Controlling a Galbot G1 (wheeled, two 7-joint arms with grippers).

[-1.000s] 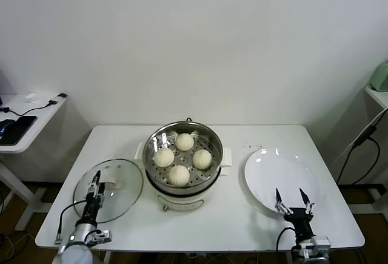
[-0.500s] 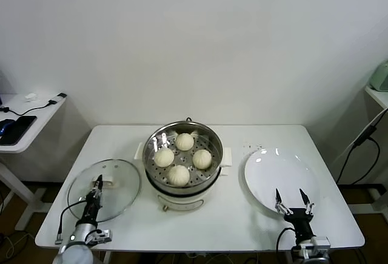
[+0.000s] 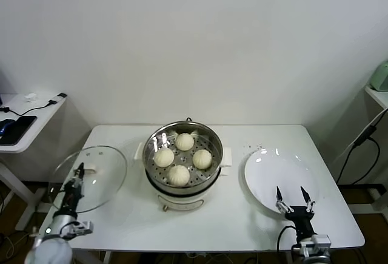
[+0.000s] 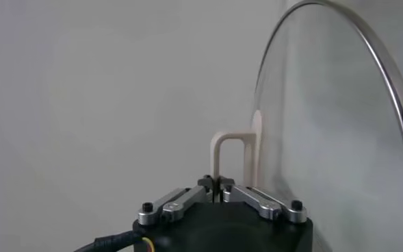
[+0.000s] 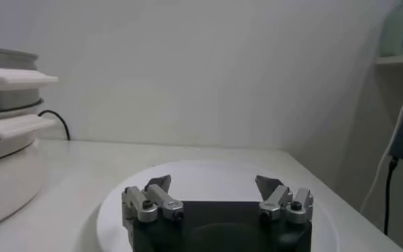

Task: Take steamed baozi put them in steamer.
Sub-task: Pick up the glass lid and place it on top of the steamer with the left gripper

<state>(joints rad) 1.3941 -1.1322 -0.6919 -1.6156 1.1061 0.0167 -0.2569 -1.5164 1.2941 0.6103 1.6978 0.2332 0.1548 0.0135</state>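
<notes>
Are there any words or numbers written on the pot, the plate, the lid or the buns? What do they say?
None: no word, label, brand, number or sign can be read anywhere in these pictures.
The steamer: plain metal and white, no text.
The four steamed baozi: plain.
The white plate: blank.
The glass lid, held by its handle in the left gripper: no marking.
</notes>
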